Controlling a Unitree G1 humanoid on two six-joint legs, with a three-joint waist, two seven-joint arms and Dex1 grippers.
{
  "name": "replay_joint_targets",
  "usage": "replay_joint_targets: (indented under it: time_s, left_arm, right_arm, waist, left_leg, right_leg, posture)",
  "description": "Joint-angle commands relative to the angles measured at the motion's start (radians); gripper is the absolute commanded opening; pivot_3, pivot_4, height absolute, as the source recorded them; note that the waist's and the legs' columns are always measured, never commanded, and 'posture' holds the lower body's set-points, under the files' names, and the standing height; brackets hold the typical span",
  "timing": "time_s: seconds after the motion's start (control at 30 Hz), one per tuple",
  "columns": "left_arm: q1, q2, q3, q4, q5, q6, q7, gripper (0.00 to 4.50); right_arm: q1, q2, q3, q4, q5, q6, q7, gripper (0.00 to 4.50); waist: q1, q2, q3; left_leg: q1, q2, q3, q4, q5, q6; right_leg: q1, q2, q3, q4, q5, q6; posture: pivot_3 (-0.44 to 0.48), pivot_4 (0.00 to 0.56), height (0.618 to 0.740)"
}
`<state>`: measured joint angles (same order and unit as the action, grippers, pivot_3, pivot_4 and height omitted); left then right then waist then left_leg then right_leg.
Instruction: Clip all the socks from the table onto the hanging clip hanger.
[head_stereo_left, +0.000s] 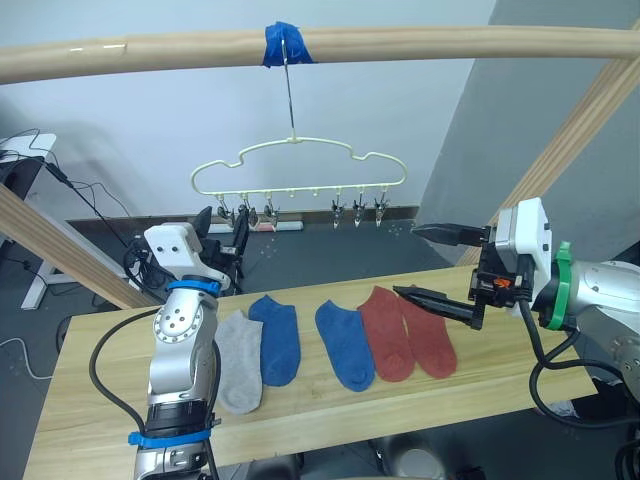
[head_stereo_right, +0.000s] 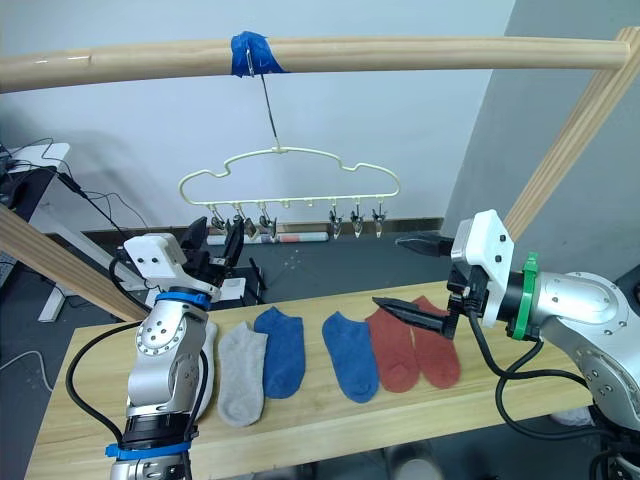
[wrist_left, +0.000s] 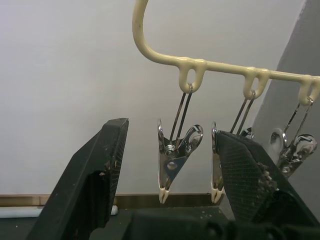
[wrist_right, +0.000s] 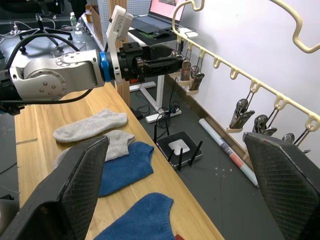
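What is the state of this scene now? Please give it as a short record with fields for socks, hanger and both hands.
socks on table: six lie flat in a row on the table: two grey socks, two blue socks, two red socks
socks on hanger: none
clip hanger: the clip hanger hangs from the taped wooden pole
left hand: the left hand is open, raised at the hanger's left end clips, one metal clip between its fingers, untouched
right hand: the right hand is open, empty, above the red socks
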<state>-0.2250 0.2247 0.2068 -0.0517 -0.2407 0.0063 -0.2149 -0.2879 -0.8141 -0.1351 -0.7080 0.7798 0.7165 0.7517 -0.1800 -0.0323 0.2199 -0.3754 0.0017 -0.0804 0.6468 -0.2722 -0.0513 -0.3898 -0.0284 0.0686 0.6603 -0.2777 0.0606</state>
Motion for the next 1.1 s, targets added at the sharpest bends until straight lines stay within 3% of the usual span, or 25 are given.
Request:
replay_joint_targets:
  time_s: [0.03,0.23,0.67,1.1]
  left_arm:
    - [0.006,-0.006,0.008,-0.036,-0.012,-0.022,-0.004,3.12]
    - [0.061,-0.017,0.007,-0.108,-0.063,-0.023,-0.041,3.12]
    - [0.045,-0.020,0.014,-0.100,-0.011,0.025,0.054,3.12]
    - [0.097,-0.018,0.001,-0.137,-0.011,0.016,0.031,3.12]
  right_arm:
    - [-0.012,0.002,-0.011,-0.026,0.023,-0.003,-0.010,4.50]
    - [-0.001,-0.001,-0.013,-0.030,0.017,-0.007,-0.015,4.50]
    - [-0.003,0.009,-0.002,-0.024,0.008,-0.016,-0.014,4.50]
    - [0.010,0.010,-0.002,-0.025,0.001,-0.022,-0.015,4.50]
  waist:
    - [-0.001,0.000,0.003]
    - [-0.013,0.000,0.004]
    - [-0.016,0.000,0.004]
    - [-0.016,0.000,0.004]
  left_leg:
    - [0.000,0.000,0.000,0.000,0.000,0.000]
    - [-0.002,0.001,0.000,0.000,0.000,0.000]
    - [-0.002,0.006,0.000,0.000,0.000,0.000]
    - [-0.003,0.006,0.000,0.000,0.000,0.000]
  right_leg:
    - [0.000,0.000,0.000,0.000,0.000,0.000]
    - [-0.001,0.000,0.000,0.000,0.000,0.000]
    - [-0.001,0.000,-0.001,-0.001,0.000,0.000]
    - [-0.002,0.000,0.000,-0.001,0.000,0.000]
  posture:
    - [-0.345,0.222,0.714]
    - [-0.346,0.215,0.714]
    - [-0.340,0.214,0.714]
    - [-0.341,0.214,0.714]
